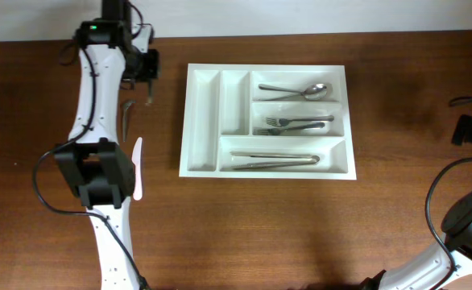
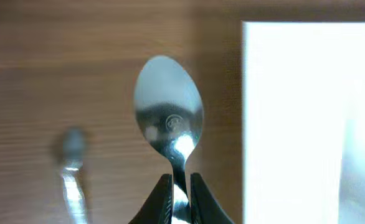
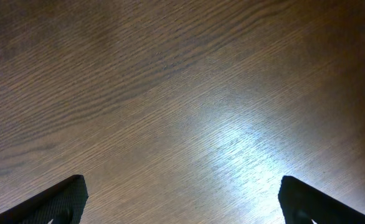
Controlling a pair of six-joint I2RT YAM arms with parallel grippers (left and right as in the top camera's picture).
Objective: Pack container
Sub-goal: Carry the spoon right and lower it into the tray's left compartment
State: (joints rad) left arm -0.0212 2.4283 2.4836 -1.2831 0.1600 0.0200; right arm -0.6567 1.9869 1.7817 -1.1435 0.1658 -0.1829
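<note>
Seemingly the transport step: left gripper (image 2: 181,186) is clamped on the spoon (image 2: 169,112) by its handle (bowl pointing ahead), container (image 1: 268,173) just beside, to its right. Next, carry across above it. Right gripper (image 3: 182,202) spread, idle.

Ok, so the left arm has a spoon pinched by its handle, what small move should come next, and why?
Probably carry it right, over the container toward the leftmost narrow compartment in the overhead view. The left gripper is shut on the spoon beside the container's left edge, not above it, and that compartment lies empty.
</note>
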